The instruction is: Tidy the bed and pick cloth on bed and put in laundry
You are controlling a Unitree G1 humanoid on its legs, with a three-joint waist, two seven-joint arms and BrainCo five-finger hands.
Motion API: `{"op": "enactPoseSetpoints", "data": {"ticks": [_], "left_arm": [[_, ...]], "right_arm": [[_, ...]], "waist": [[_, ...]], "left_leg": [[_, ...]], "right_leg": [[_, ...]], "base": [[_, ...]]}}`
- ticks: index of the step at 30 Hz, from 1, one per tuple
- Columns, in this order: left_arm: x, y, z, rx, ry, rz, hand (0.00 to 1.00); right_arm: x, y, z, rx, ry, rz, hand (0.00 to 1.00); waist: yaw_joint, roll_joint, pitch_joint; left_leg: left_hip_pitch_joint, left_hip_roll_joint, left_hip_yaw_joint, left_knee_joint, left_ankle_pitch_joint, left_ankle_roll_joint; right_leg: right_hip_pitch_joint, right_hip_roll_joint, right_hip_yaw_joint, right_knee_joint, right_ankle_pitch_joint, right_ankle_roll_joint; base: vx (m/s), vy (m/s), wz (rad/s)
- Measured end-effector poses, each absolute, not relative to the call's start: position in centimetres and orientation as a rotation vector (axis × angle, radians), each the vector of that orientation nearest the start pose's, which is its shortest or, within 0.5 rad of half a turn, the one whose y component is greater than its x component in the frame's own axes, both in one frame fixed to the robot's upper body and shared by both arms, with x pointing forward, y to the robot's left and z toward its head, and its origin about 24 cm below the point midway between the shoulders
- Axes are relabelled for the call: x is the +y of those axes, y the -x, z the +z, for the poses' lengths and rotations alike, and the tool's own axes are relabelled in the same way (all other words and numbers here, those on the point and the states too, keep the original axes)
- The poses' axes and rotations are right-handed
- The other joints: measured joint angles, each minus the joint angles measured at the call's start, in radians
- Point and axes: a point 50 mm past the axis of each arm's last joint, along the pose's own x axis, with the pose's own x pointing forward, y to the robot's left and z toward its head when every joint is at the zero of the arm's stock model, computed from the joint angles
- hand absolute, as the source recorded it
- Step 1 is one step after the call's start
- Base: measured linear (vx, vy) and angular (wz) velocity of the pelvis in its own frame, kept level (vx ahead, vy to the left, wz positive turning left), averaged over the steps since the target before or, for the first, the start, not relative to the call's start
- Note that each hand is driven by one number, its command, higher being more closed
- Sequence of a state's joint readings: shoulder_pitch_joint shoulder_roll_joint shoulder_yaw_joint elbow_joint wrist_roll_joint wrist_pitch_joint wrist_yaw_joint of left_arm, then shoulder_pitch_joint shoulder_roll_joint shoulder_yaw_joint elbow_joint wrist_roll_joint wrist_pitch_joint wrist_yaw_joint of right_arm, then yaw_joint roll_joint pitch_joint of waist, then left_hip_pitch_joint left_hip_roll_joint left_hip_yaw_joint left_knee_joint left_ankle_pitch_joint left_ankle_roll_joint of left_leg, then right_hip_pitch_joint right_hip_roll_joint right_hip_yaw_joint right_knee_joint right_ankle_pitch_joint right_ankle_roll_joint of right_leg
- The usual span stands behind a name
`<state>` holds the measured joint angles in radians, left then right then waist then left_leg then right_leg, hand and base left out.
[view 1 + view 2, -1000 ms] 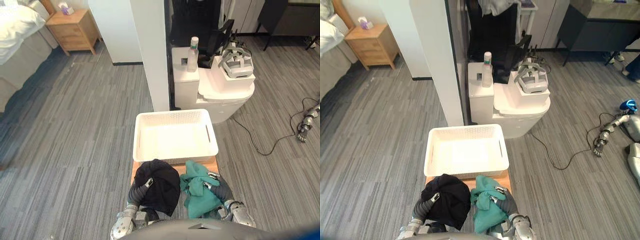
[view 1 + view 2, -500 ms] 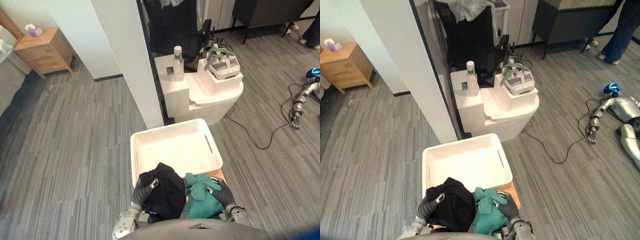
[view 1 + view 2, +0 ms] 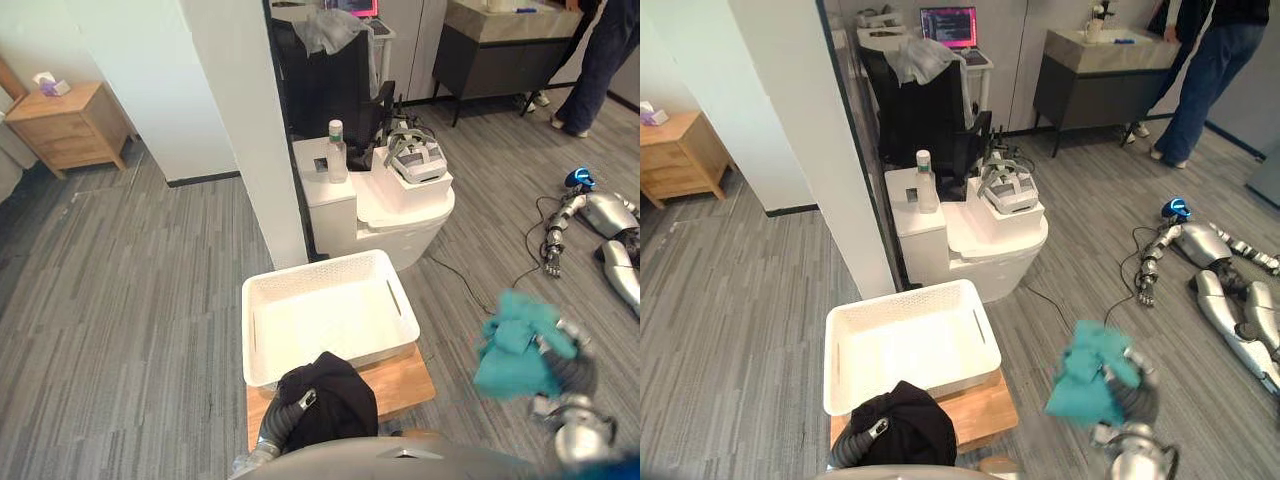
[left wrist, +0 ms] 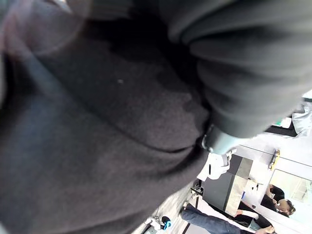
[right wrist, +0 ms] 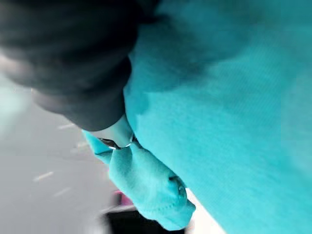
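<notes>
Teal cloth (image 3: 515,345) hangs bunched against the right robot hand (image 3: 567,368), lifted clear of everything and out over the grey striped floor (image 3: 150,300), well to the right of the basket. In the right wrist view the fabric covers nearly all of what lies past the dark ribbed cover, so whether that robot hand is open or clenched cannot be told. Black cloth (image 3: 332,398) is heaped over the left robot hand (image 3: 293,413), low and close to the robot's body; the left wrist view shows dark fabric pressed up against the cover, and here too the grip is buried, so its state cannot be told.

Under the black cloth is a small wooden desk (image 3: 402,380), with a bare stretch of its top showing on the right. A white laundry basket (image 3: 320,271) with perforated walls stands on the desk, and the black bundle reaches its near rim. The teal bundle is apart from both basket and desk.

Past the basket stands a white pillar (image 3: 240,130), and beside it a rounded white unit (image 3: 400,215) carrying a clear bottle (image 3: 337,152) and a grey headset (image 3: 415,160). A wooden nightstand (image 3: 65,125) with a tissue box (image 3: 48,82) sits far left. On the floor at the right lies a silver humanoid robot. A person (image 3: 600,60) in jeans stands at the far right by a dark cabinet (image 3: 490,50).
</notes>
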<state>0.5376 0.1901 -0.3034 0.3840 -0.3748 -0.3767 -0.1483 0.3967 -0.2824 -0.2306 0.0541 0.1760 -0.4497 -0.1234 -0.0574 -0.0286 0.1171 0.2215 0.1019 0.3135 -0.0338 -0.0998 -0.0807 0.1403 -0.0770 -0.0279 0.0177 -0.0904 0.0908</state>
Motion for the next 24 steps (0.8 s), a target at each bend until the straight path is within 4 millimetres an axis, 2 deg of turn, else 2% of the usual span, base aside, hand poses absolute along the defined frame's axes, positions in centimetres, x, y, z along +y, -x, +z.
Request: {"op": "enactPoseSetpoints", "data": {"ticks": [4, 5, 7, 9, 10, 16, 19, 22, 24], "left_arm": [[16.2, -7.9, -9.2, 0.536, 0.22, -0.096, 1.0], [16.2, -8.1, -9.2, 0.531, 0.219, -0.097, 1.0], [16.1, -8.6, -9.0, 0.513, 0.222, -0.093, 1.0], [15.7, -8.9, -9.0, 0.503, 0.236, -0.091, 1.0], [15.4, -9.0, -9.0, 0.498, 0.246, -0.092, 1.0], [15.0, -9.8, -9.1, 0.485, 0.255, -0.064, 1.0], [15.3, -9.9, -9.1, 0.477, 0.257, -0.026, 1.0], [16.0, -10.5, -8.8, 0.447, 0.253, 0.006, 1.0], [16.6, -11.1, -8.6, 0.425, 0.242, 0.029, 1.0]], "right_arm": [[-27.5, -19.8, 8.5, -0.335, 0.255, -0.212, 1.0], [-27.1, -20.5, 9.3, -0.362, 0.26, -0.181, 1.0], [-25.4, -22.9, 11.4, -0.433, 0.259, -0.08, 1.0], [-23.7, -24.3, 12.7, -0.468, 0.255, 0.0, 1.0], [-22.6, -25.1, 13.4, -0.48, 0.253, 0.043, 1.0], [-19.2, -27.8, 14.7, -0.449, 0.286, 0.152, 1.0], [-17.9, -29.1, 14.2, -0.373, 0.292, 0.177, 1.0], [-16.9, -30.0, 12.3, -0.259, 0.261, 0.183, 1.0], [-16.5, -30.4, 9.3, -0.118, 0.251, 0.173, 1.0]], "waist": [[0.003, -0.007, -0.028], [0.008, -0.007, -0.028], [0.023, -0.02, -0.033], [0.026, -0.022, -0.034], [0.037, -0.022, -0.033], [0.075, -0.023, -0.032], [0.082, -0.022, -0.031], [0.1, -0.021, -0.016], [0.106, -0.021, 0.003]], "left_leg": [[-0.038, -0.021, -0.03, -0.001, 0.021, 0.02], [-0.038, -0.023, -0.034, -0.001, 0.021, 0.021], [-0.047, -0.027, -0.059, 0.004, 0.023, 0.023], [-0.059, -0.03, -0.079, 0.008, 0.025, 0.026], [-0.063, -0.034, -0.083, 0.008, 0.026, 0.028], [-0.063, -0.041, -0.125, 0.009, 0.027, 0.03], [-0.065, -0.042, -0.145, 0.01, 0.028, 0.031], [-0.067, -0.043, -0.159, 0.003, 0.03, 0.035], [-0.07, -0.046, -0.172, -0.009, 0.044, 0.039]], "right_leg": [[-0.03, -0.013, -0.018, 0.0, 0.015, 0.001], [-0.03, -0.014, -0.018, 0.0, 0.015, 0.001], [-0.024, -0.019, -0.027, -0.003, 0.018, -0.002], [-0.023, -0.023, -0.042, -0.005, 0.03, -0.002], [-0.024, -0.029, -0.047, -0.005, 0.03, -0.002], [-0.002, -0.038, -0.077, -0.004, 0.031, -0.002], [0.008, -0.039, -0.094, -0.005, 0.031, -0.002], [0.008, -0.038, -0.104, -0.006, 0.031, -0.002], [0.007, -0.04, -0.128, -0.006, 0.03, -0.002]], "base": [[0.1, 0.03, 0.13], [0.12, 0.032, 0.06], [0.11, 0.024, 0.12], [0.11, 0.02, 0.26], [0.08, 0.028, 0.2], [0.02, 0.002, 0.23], [-0.04, -0.029, 0.18], [-0.08, -0.035, 0.12], [-0.12, -0.044, 0.18]]}}
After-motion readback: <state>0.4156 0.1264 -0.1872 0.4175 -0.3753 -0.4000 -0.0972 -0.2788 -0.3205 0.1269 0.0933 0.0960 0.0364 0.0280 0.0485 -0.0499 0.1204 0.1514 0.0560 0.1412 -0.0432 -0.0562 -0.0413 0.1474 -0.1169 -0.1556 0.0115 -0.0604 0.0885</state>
